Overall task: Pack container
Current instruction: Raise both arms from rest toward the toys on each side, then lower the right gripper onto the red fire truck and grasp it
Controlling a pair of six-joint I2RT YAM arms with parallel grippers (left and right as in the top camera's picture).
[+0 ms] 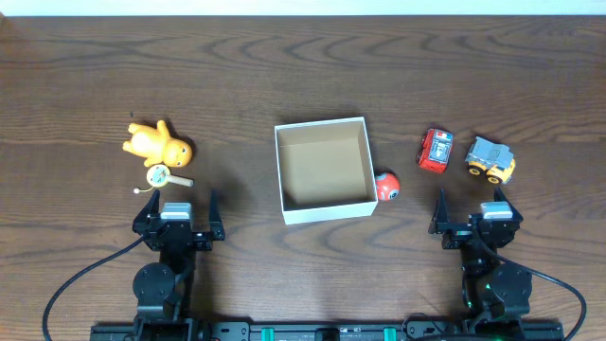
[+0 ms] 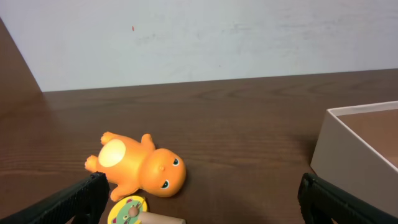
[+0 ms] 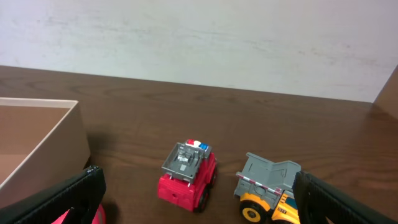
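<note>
The container (image 1: pixel 281 170), a white square box with a brown inside, sits at the table's middle and holds nothing; its wall shows in the left wrist view (image 2: pixel 348 155) and the right wrist view (image 3: pixel 56 146). An orange dinosaur toy (image 1: pixel 159 142) (image 2: pixel 140 165) and a small round rattle (image 1: pixel 161 175) (image 2: pixel 130 211) lie at the left. A red ball toy (image 1: pixel 385 187) touches the box's right wall. A red fire truck (image 1: pixel 436 150) (image 3: pixel 186 174) and a yellow-grey dump truck (image 1: pixel 490 159) (image 3: pixel 270 186) stand at the right. My left gripper (image 1: pixel 180 216) (image 2: pixel 199 202) and right gripper (image 1: pixel 473 216) (image 3: pixel 199 199) are open and empty near the front edge.
A pale wall stands behind the table's far edge. Black cables run from both grippers outward and back toward the front edge.
</note>
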